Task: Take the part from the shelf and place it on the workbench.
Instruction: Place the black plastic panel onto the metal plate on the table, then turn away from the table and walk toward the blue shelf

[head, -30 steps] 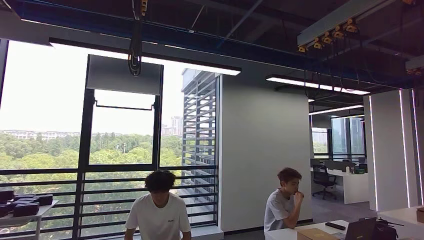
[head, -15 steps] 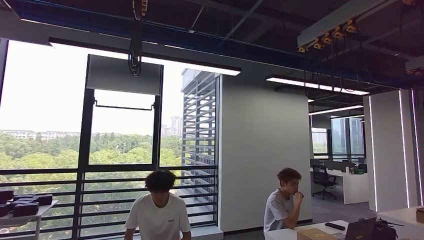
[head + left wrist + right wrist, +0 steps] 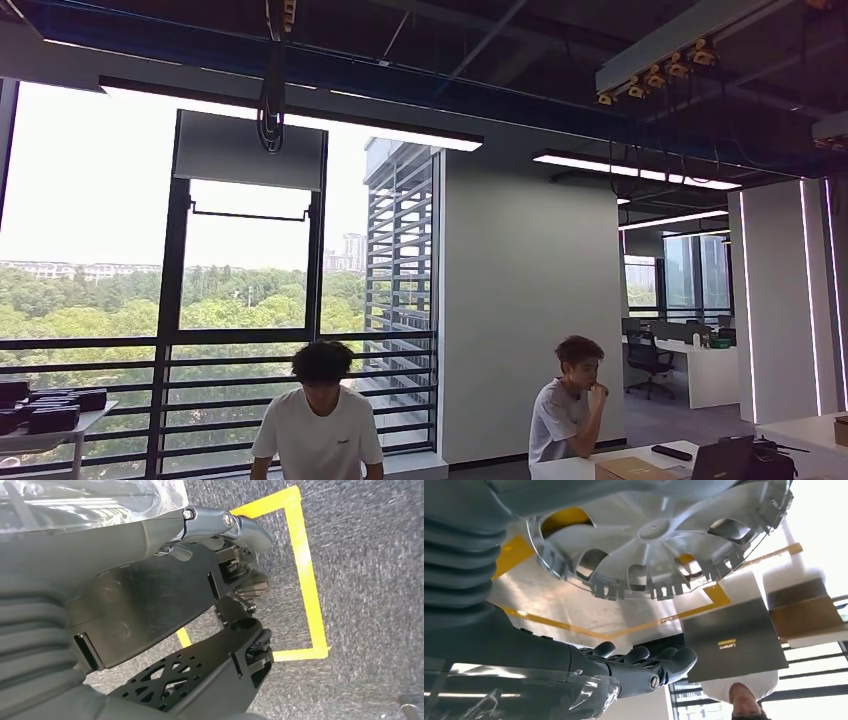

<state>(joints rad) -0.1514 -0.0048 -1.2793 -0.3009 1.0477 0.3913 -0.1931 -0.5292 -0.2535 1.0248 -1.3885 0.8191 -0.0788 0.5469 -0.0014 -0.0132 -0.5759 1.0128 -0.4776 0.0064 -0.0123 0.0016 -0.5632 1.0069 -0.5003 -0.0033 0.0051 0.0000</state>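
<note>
One silver wheel cover (image 3: pixel 659 535) sits close by the right hand (image 3: pixel 644 667), over the taped workbench (image 3: pixel 554 605).

The part hangs or rests just above the yellow tape (image 3: pixel 514 552), with an open laptop (image 3: pixel 729 640) farther off. The right hand's fingers (image 3: pixel 674 660) lie side by side, lightly curled and clear of the rim; I cannot tell whether the thumb pins the cover. It looks like thin, light, stiff moulded plastic with brittle clip tabs, so I'd grip the smooth outer rim, not the tabs. The left hand (image 3: pixel 225 525) hangs over grey carpet; I cannot tell how its fingers lie.
</note>
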